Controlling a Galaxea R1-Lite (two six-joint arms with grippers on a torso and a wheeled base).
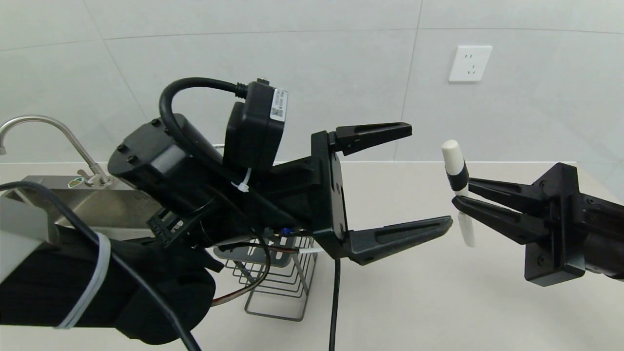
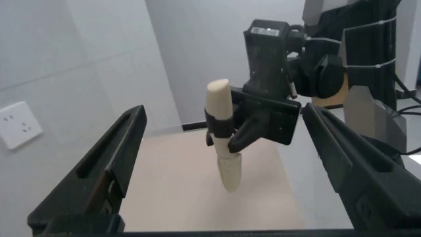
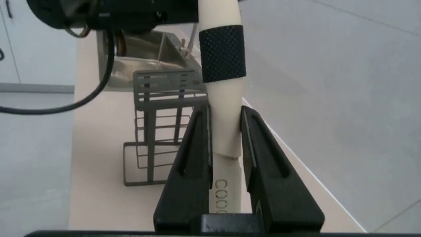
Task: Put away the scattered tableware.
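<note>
— Where do we stand with the tableware?

— We have one piece: a white utensil [image 1: 452, 157] with a black band round its handle. Our right gripper [image 1: 462, 191] is clamped on it just below the band and holds it clear of the countertop [image 1: 438, 297].

— What kind of utensil?

— We cannot tell; its working end is not plain.

— How does it lie?

— Its long axis is upright, tipped only slightly, with the rounded end on top.

— And our left gripper [image 1: 429, 175]?

— It is spread wide and holds nothing. It is up in the air with its tips pointing at the utensil, which stands just beyond them on our right, not touching. From the left wrist it sits ahead, between the lines of the two fingers. So we judge a handover needs only a straight advance, and the jaws would close across the handle, not along it.

— Where should it go?

— Probably the wire rack [image 1: 287, 287], which stands on the countertop under our left arm, beside the sink [image 1: 97, 204]. It lies to our left of the utensil, so the left arm is nearer the rack while the right arm has the piece.

— The count?

— One utensil, one rack, one sink, two grippers.
</note>
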